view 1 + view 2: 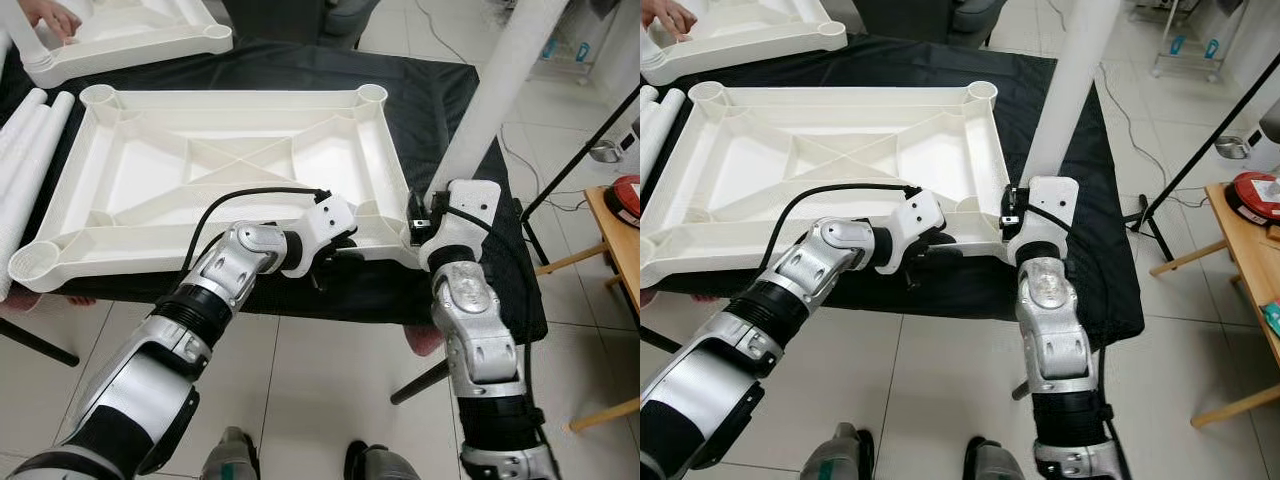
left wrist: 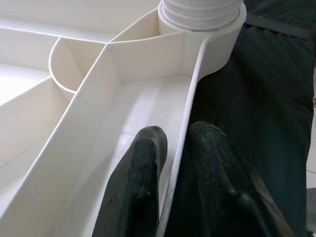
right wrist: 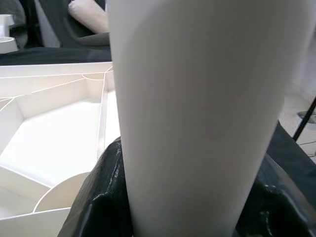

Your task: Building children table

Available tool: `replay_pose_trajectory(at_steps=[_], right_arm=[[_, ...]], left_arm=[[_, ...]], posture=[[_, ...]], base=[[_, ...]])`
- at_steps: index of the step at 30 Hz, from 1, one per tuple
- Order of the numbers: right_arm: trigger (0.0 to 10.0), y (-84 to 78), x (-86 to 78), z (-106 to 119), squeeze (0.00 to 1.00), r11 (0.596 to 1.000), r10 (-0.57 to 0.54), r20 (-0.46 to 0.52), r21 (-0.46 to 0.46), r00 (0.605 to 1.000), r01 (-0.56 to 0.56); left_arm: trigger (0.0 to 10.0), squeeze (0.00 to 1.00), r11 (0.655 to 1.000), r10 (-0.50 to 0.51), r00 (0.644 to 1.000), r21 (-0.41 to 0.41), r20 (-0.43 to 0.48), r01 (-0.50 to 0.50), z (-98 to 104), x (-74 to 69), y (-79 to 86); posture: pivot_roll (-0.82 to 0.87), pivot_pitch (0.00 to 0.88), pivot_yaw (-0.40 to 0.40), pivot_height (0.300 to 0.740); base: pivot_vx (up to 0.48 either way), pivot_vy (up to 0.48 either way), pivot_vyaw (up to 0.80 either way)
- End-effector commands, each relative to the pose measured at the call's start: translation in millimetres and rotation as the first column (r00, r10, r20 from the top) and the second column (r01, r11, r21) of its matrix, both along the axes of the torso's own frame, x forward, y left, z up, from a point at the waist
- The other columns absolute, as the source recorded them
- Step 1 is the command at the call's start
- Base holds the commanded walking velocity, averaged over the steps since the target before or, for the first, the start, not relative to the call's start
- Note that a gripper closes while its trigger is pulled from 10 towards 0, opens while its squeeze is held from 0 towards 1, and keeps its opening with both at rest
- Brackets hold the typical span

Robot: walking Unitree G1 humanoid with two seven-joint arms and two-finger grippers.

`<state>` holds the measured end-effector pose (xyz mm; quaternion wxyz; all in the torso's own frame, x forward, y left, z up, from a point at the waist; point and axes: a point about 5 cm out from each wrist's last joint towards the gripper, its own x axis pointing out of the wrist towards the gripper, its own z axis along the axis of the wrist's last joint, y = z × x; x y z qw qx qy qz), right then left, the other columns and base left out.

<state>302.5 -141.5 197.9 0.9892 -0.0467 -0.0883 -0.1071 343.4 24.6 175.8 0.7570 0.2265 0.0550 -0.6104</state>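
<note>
Nearest the camera, both silver arms reach forward over the tiled floor (image 1: pixel 300 390) toward the black-draped surface (image 1: pixel 440 100).

The left arm is bent at the elbow and angles inward, its wrist turned toward the near right part of the tabletop (image 1: pixel 200 160), a white moulded panel lying underside up with crossed ribs and a round socket at each corner. The left gripper (image 2: pixel 175 163) is clamped on the panel's near rim, one black finger (image 2: pixel 140 168) inside the wall and the other outside it, a little short of the near right corner socket (image 2: pixel 217 29).

The right arm rises almost straight, forearm vertical, wrist at that same corner. The right gripper (image 3: pixel 192 197) is clenched around the lower part of a white table leg (image 1: pixel 495 95), a thick tube standing steeply upright and leaning slightly to the right, its threaded foot seated in the corner socket.

Farther left, spare legs (image 1: pixel 25 130) lie side by side on the cloth, just beside the panel.

Farthest back, a second tabletop (image 1: pixel 140 30) rests at the far edge, with a person's hand (image 1: pixel 50 15) on it. At the right stands a wooden stand (image 1: pixel 620 250).
</note>
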Motion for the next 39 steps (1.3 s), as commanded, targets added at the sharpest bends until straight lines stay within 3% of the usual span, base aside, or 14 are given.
replay_pose_trajectory(at_steps=[1,2,5,6,8,9,16,24,28,29,30,31,33,39], right_arm=[[3.6,-18.4,1.2,-38,0.0,0.992,-0.111,-0.186,-0.075,0.976,0.099],[9.0,-13.6,2.5,-37,0.0,0.996,-0.07,-0.178,-0.068,0.982,0.059],[10.0,-9.7,4.1,-34,0.0,0.998,-0.015,-0.16,-0.066,0.987,0.004],[10.0,-0.7,5.7,-20,1.0,0.982,0.172,-0.098,-0.056,0.98,-0.178],[10.0,4.0,5.1,-14,1.0,0.963,0.259,-0.073,-0.054,0.963,-0.263],[10.0,10.7,1.4,-4,0.0,0.903,0.42,-0.054,-0.082,0.906,-0.423],[10.0,5.2,-22.1,16,0.0,0.529,0.824,-0.152,-0.143,0.546,-0.837],[10.0,-9.8,-24.2,11,0.0,0.339,0.884,-0.295,-0.129,0.362,-0.932],[10.0,-11.6,-23.4,11,0.0,0.317,0.889,-0.308,-0.122,0.34,-0.94],[10.0,-11.6,-23.4,11,0.0,0.317,0.889,-0.308,-0.122,0.34,-0.94],[0.0,-9.9,-18.7,6,0.0,0.348,0.875,-0.314,-0.118,0.367,-0.93],[0.0,-9.9,-18.7,6,0.0,0.348,0.875,-0.314,-0.118,0.367,-0.93],[0.0,-6.0,-2.4,-12,0.0,0.533,0.778,-0.325,-0.112,0.538,-0.839],[0.0,-14.8,14.7,-24,0.0,0.795,0.552,-0.312,-0.084,0.773,-0.601]], left_arm=[[0.0,0.0,0.934,-0.354,0.929,-0.006,0.105,0.357,26,-27.4,-40.0],[0.0,0.0,0.933,-0.356,0.929,-0.007,0.104,0.359,26,-27.2,-40.0],[0.0,0.0,0.933,-0.358,0.928,-0.008,0.1,0.361,25,-27.6,-39.4],[0.0,0.0,0.93,-0.364,0.927,-0.011,0.094,0.366,23,-28.6,-37.0],[0.0,0.0,0.929,-0.367,0.926,-0.013,0.091,0.369,22,-29.0,-36.1],[0.0,0.0,0.927,-0.372,0.924,-0.013,0.088,0.375,21,-30.3,-34.2],[0.0,0.0,0.903,-0.429,0.9,0.0,0.08,0.43,13,-41.9,-26.3],[0.0,0.0,0.853,-0.522,0.849,0.041,0.088,0.52,11,-57.8,-18.1],[0.0,0.0,0.847,-0.531,0.843,0.044,0.088,0.529,12,-60.1,-16.7],[0.0,0.0,0.847,-0.531,0.843,0.044,0.088,0.529,12,-60.1,-16.7],[0.0,0.0,0.847,-0.531,0.843,0.04,0.091,0.529,12,-60.6,-17.6],[0.0,0.0,0.847,-0.531,0.843,0.04,0.091,0.529,12,-60.6,-17.6],[0.0,0.0,0.858,-0.512,0.853,0.013,0.107,0.513,17,-58.8,-25.3],[0.0,0.0,0.874,-0.481,0.868,-0.015,0.122,0.486,25,-51.9,-34.4]], posture=[[0.12,0.18,-0.003,0.74],[0.12,0.18,-0.003,0.74],[0.11,0.183,-0.002,0.74],[0.12,0.185,-0.002,0.74],[0.12,0.185,-0.002,0.74],[0.12,0.187,-0.002,0.74],[0.12,0.189,-0.002,0.74],[0.12,0.191,-0.003,0.74],[0.12,0.191,-0.003,0.74],[0.12,0.191,-0.003,0.74],[0.13,0.193,-0.004,0.74],[0.13,0.193,-0.004,0.74],[0.13,0.195,-0.003,0.74],[0.13,0.197,0.0,0.74]], base=[[0.0,0.0,0.0],[0.0,0.0,0.0],[0.0,0.0,0.0],[0.0,0.0,0.0],[0.0,0.0,0.0],[0.0,0.0,0.0],[0.0,0.0,0.0],[0.0,0.0,0.0],[0.0,0.0,0.0],[0.0,0.0,0.0],[0.0,0.0,0.0],[0.0,0.0,0.0],[0.0,0.0,0.0],[0.0,0.0,0.0]])
